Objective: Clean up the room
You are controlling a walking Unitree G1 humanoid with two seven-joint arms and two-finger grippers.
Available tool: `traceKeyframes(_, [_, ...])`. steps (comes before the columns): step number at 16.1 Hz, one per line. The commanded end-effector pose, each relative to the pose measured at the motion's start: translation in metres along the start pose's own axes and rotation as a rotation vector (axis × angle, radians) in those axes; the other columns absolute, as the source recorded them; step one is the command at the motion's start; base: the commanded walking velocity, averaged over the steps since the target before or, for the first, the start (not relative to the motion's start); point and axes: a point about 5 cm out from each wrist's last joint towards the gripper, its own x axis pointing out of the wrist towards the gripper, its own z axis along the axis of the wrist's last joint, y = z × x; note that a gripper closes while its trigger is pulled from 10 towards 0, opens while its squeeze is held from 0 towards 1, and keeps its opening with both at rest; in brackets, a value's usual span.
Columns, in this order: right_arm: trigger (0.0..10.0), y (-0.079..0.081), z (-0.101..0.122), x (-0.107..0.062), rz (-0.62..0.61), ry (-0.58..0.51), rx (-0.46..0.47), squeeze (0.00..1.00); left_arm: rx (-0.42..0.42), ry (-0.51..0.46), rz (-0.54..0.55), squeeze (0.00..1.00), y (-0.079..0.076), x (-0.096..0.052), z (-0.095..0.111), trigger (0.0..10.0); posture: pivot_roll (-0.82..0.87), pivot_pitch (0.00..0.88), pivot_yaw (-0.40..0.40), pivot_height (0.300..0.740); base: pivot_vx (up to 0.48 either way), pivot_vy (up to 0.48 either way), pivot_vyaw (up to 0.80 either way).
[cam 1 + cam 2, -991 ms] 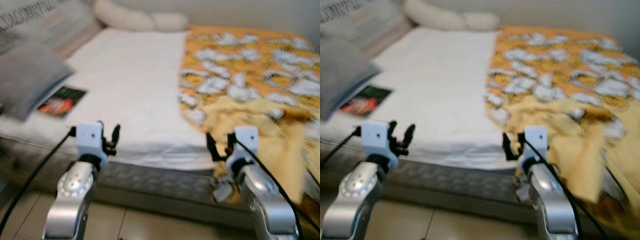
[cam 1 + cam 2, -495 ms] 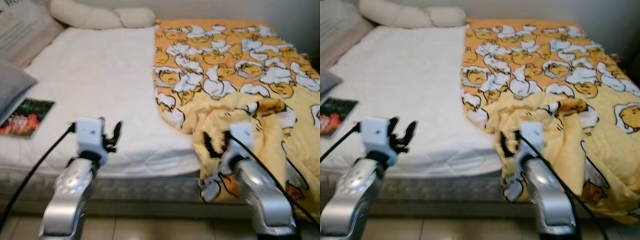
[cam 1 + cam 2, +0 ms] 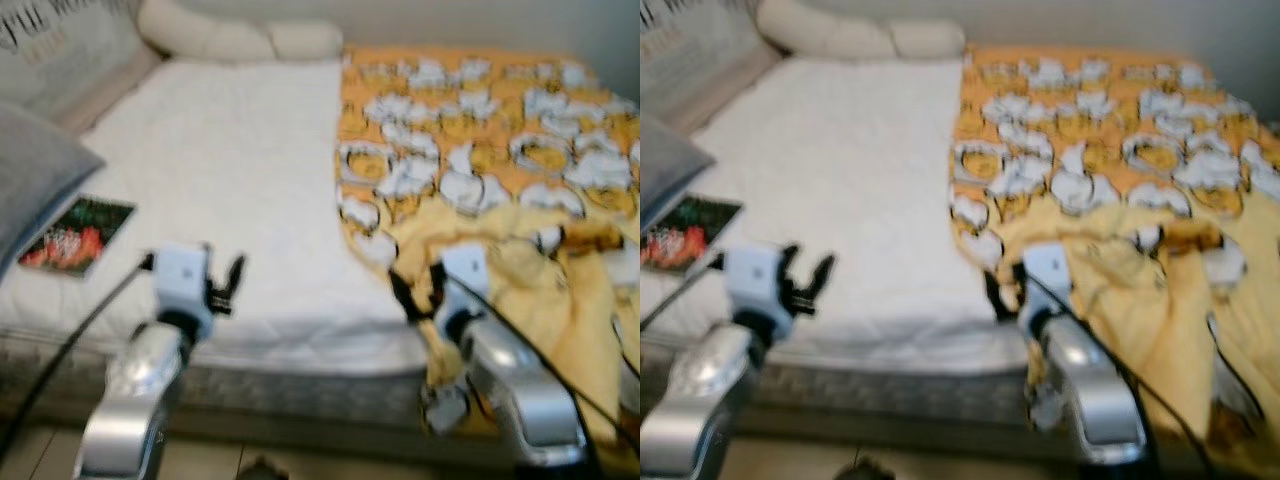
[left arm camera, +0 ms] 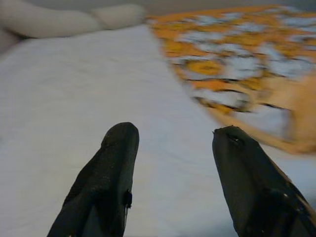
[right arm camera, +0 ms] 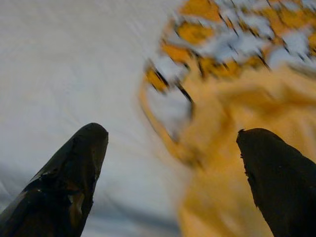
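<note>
While the blur is smearing fine detail, a yellow-orange cartoon-print blanket [image 3: 500, 170] is lying along the right half of the bed [image 3: 240, 190], its long axis running from the near side to the back wall, its near end bunching and spilling over the near edge. Beside it the white mattress is lying bare. A book [image 3: 78, 235] is resting near the left edge, partly under a grey cushion [image 3: 35, 175]; its cover text is unreadable. Dark lettering on the headboard-side cushion [image 3: 60, 40] is too blurred to read. The right gripper [image 3: 420, 290] is hovering, fingers spread and empty, at the bunched blanket; the left gripper [image 3: 222, 283] is hovering open and empty over the mattress.

Silver arms, white wrists, black cables
</note>
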Motion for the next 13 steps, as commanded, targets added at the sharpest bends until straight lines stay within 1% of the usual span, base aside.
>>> traceKeyframes(1, [10.0, 0.0, 0.001, 0.004, -0.001, 0.036, -0.018, 1.0, 0.004, 0.008, -0.048, 0.02, -0.002, 0.001, 0.003, 10.0, -0.01, 0.0, 0.017, 0.74, 0.0, 0.0, 0.0])
traceKeyframes(2, [10.0, -0.001, -0.001, 0.008, -0.002, 0.067, -0.033, 1.0, 0.005, 0.022, -0.08, 0.04, -0.003, 0.001, 0.002, 10.0, -0.01, 0.0, 0.018, 0.74, 0.0, 0.0, 0.0])
traceKeyframes(3, [10.0, -0.002, -0.004, 0.015, -0.017, 0.126, -0.07, 1.0, -0.011, 0.026, -0.138, 0.89, -0.005, 0.001, 0.003, 10.0, -0.01, 0.0, 0.019, 0.74, 0.0, 0.0, 0.0])
traceKeyframes(4, [10.0, -0.002, -0.004, 0.016, -0.017, 0.131, -0.073, 1.0, -0.014, 0.026, -0.146, 1.0, -0.005, 0.001, 0.003, 10.0, -0.01, 0.0, 0.019, 0.74, 0.0, 0.0, 0.0])
traceKeyframes(6, [10.0, -0.004, -0.007, 0.028, -0.022, 0.213, -0.148, 1.0, 0.011, 0.058, -0.271, 1.0, -0.008, 0.0, 0.004, 10.0, 0.0, 0.0, 0.018, 0.74, 0.0, 0.0, 0.0])
traceKeyframes(7, [10.0, -0.006, -0.01, 0.037, -0.02, 0.248, -0.182, 1.0, 0.021, 0.078, -0.341, 1.0, -0.011, 0.0, 0.005, 10.0, 0.0, 0.0, 0.02, 0.74, 0.0, 0.0, 0.0])
traceKeyframes(9, [10.0, -0.006, -0.012, 0.045, -0.004, 0.271, -0.209, 1.0, 0.032, 0.088, -0.388, 1.0, -0.012, 0.001, 0.006, 10.0, 0.01, 0.0, 0.023, 0.74, 0.0, 0.0, 0.0])
traceKeyframes(10, [10.0, -0.005, -0.016, 0.054, 0.024, 0.295, -0.229, 1.0, 0.05, 0.095, -0.416, 1.0, -0.013, 0.002, 0.008, 10.0, 0.01, 0.0, 0.025, 0.74, 0.0, 0.0, 0.0])
traceKeyframes(11, [10.0, -0.005, -0.018, 0.063, 0.033, 0.316, -0.259, 0.9, 0.067, 0.097, -0.441, 1.0, -0.013, 0.004, 0.01, 10.0, 0.01, 0.0, 0.027, 0.74, 0.0, 0.0, 0.0])
traceKeyframes(12, [10.0, -0.009, -0.021, 0.068, 0.014, 0.34, -0.289, 0.0, 0.072, 0.112, -0.499, 1.0, -0.015, 0.003, 0.011, 10.0, 0.02, 0.0, 0.027, 0.74, 0.0, 0.0, 0.0])
traceKeyframes(13, [9.9, -0.013, -0.023, 0.072, -0.01, 0.356, -0.312, 0.0, 0.087, 0.138, -0.568, 0.91, -0.019, 0.0, 0.011, 10.0, 0.02, 0.0, 0.027, 0.74, 0.0, 0.0, 0.0])
